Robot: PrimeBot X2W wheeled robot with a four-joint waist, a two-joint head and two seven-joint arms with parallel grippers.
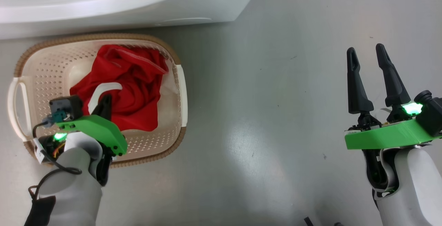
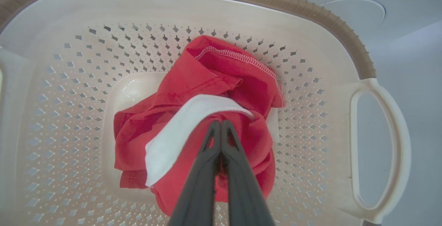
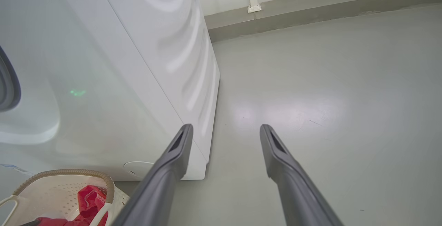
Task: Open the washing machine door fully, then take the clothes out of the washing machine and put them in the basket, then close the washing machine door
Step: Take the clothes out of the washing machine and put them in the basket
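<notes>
The red clothes (image 1: pixel 134 81) with a white band lie bunched in the cream basket (image 1: pixel 172 51) on the floor in front of the white washing machine (image 1: pixel 121 5). My left gripper (image 1: pixel 105 101) reaches down into the basket. In the left wrist view its fingertips (image 2: pixel 220 124) are pressed together, over the clothes (image 2: pixel 214 77) just under the white band. My right gripper (image 1: pixel 366 51) hangs open over bare floor to the right, holding nothing. The washing machine door is only partly in view.
In the right wrist view the right gripper (image 3: pixel 224 129) points past the washing machine's corner (image 3: pixel 203 143), with the basket (image 3: pixel 69 174) at lower left. Grey floor (image 1: pixel 269 98) stretches right of the basket to a wall base (image 3: pixel 310 15).
</notes>
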